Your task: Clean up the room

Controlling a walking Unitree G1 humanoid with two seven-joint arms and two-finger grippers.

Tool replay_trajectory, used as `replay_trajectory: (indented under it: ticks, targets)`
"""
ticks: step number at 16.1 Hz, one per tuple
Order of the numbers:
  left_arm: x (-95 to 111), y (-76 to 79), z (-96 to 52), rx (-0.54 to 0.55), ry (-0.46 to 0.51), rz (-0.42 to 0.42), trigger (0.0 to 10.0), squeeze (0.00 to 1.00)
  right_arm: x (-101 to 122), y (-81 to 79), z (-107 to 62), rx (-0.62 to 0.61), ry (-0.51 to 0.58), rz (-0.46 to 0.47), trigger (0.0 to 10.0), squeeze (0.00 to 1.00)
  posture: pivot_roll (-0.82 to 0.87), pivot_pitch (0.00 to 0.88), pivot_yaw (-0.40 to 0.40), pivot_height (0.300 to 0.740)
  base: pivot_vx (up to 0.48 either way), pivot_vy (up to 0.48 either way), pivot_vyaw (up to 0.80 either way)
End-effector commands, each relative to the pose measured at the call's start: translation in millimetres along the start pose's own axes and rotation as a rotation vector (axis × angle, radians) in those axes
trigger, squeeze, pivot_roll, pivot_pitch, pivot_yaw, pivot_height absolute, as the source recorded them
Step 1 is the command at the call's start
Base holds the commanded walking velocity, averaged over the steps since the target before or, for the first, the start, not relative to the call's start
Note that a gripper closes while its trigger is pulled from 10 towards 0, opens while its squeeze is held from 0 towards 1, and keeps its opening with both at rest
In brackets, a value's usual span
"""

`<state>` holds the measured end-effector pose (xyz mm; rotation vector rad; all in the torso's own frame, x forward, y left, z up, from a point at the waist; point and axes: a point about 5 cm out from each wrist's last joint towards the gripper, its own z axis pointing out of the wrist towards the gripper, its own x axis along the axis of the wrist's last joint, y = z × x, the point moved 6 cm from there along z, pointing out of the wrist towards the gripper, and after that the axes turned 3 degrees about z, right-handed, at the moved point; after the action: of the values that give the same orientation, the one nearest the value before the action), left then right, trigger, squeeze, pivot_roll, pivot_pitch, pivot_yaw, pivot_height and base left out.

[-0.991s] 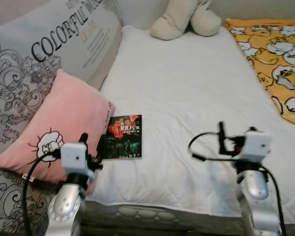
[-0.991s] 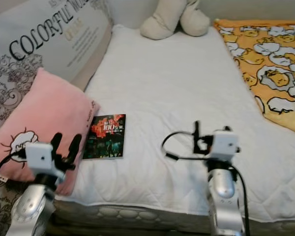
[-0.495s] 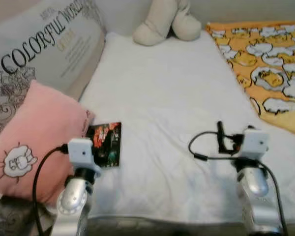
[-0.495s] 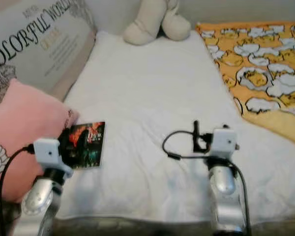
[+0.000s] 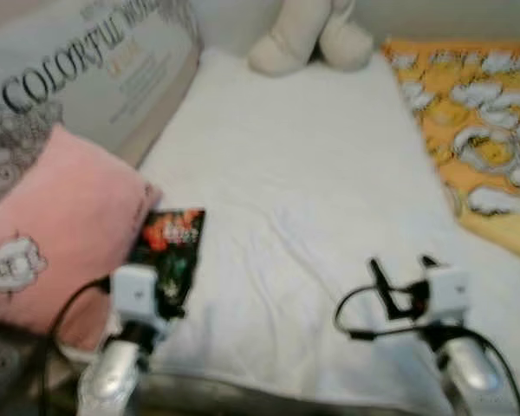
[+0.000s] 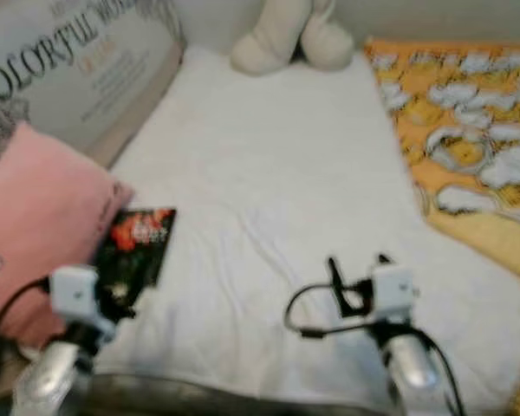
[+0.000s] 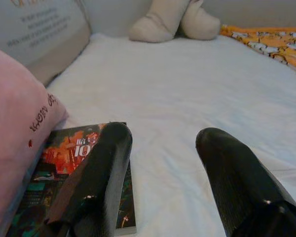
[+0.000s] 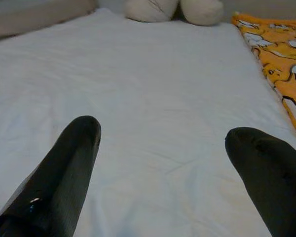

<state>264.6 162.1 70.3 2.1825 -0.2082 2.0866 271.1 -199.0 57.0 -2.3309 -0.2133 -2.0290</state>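
Surface: a bed with a white quilted cover [image 5: 312,199] takes up most of the scene; its near edge runs just in front of both arms.
Left side of bed: a large grey printed cushion with black lettering and scroll pattern [image 5: 78,78] leans along the edge, and a soft pink pillow with a small white cartoon print [image 5: 52,234] rests against it.
Far end: a cream plush toy [image 5: 308,35] sits at the head of the white cover.
Right side of bed: an orange blanket patterned with white cartoon shapes [image 5: 485,130] lies over the cover and reaches its right edge.
Task's thing: a thin dark book with a red and orange cover picture [image 7: 69,173] lies flat on the white cover, its long side just beside the pink pillow, near the bed's front left corner.
Left gripper [image 7: 160,143]: over the bed by the book, fingers spread apart and holding nothing; one black finger [image 7: 101,173] overlaps the book's near right edge, though contact cannot be told.
Right gripper [image 8: 163,136]: above bare white cover, well apart from the book, fingers wide apart and holding nothing.
Sharpness: both head views are blurred.
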Motion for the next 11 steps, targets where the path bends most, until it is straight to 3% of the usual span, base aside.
replay_trajectory:
  ticks: [1, 4, 6, 8, 11]
  targets:
    - [7.0, 4.2, 5.2, 0.001, 0.030, -0.024, 10.0, 0.00, 9.0, -1.0, 6.5, -0.007, 0.031, 0.022, 10.0, 0.00, -0.15, 0.000, 0.075, 0.740, 0.000, -0.416, 0.00]
    - [6.5, 11.5, 11.3, -0.021, 0.019, -0.029, 10.0, 0.00, 20.9, -17.1, 21.0, 0.012, 0.083, 0.061, 10.0, 0.00, -0.15, 0.000, 0.076, 0.740, 0.080, -0.416, 0.00]
    - [4.6, 12.5, 13.9, -0.036, 0.007, -0.024, 10.0, 0.00, 22.0, -18.0, 23.2, 0.012, 0.085, 0.065, 10.0, 0.00, -0.15, 0.000, 0.080, 0.740, 0.000, -0.420, 0.00]
    - [6.3, 9.2, 31.2, -0.047, 0.009, -0.016, 10.0, 0.00, 27.2, -15.3, 32.0, -0.024, 0.100, 0.065, 10.0, 0.00, -0.16, 0.000, 0.087, 0.740, 0.246, -0.409, 0.00]
    - [5.4, 10.9, 33.1, -0.046, 0.005, -0.019, 10.0, 0.00, 28.2, -16.2, 34.2, -0.040, 0.098, 0.054, 10.0, 0.00, -0.17, 0.000, 0.095, 0.740, 0.261, -0.401, -0.80]
